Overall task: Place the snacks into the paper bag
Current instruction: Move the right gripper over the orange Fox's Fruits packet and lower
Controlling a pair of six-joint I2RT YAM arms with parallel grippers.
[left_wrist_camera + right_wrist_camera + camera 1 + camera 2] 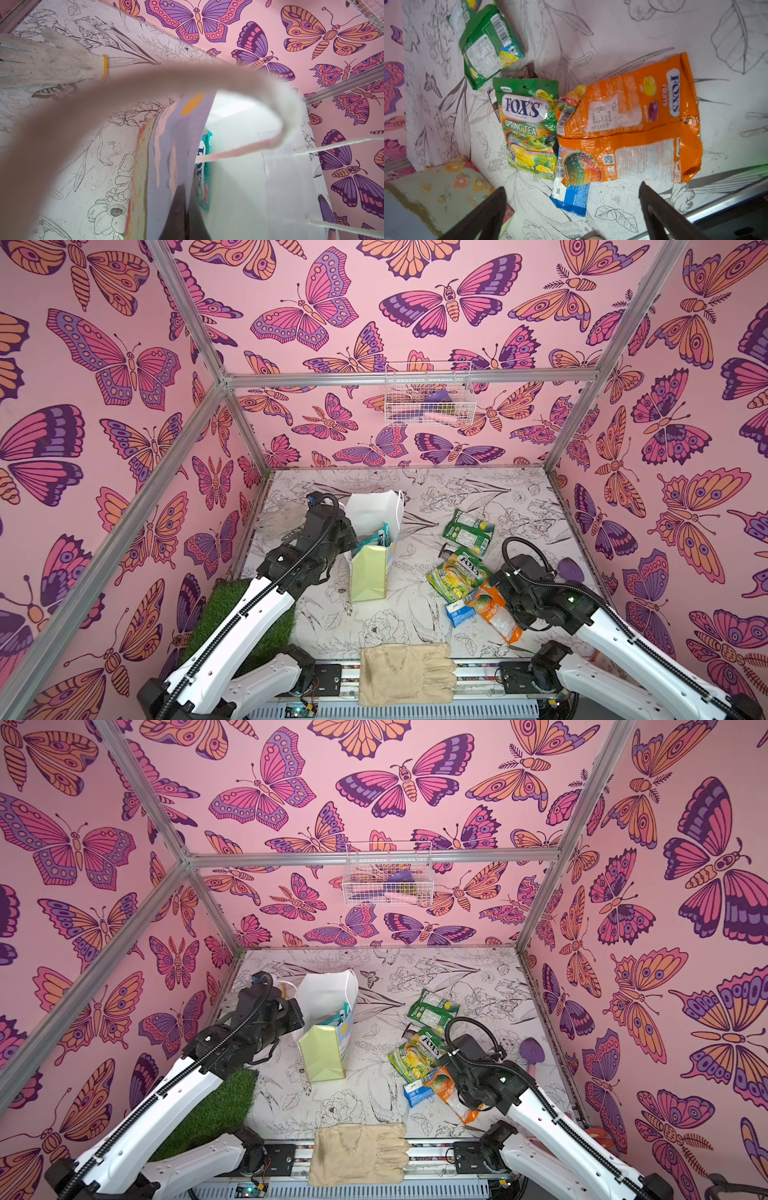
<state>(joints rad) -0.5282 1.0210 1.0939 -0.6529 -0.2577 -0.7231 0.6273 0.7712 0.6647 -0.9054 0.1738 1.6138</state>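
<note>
left end effector [181, 204] pinches paper bag [368, 572]; right end effector [572, 185] spread over snacks [527, 128].

My work table [415, 616]: floral print. paper bag [368, 576] upright, left of centre. Right half: green packet [467, 531] far; yellow-green packet [455, 578], orange packet [496, 612], blue packet [459, 612] nearer, touching, blue partly under orange. grass mat [232, 614] near left. white knit glove [282, 516] far left. beige glove [405, 674] over near edge.
</note>
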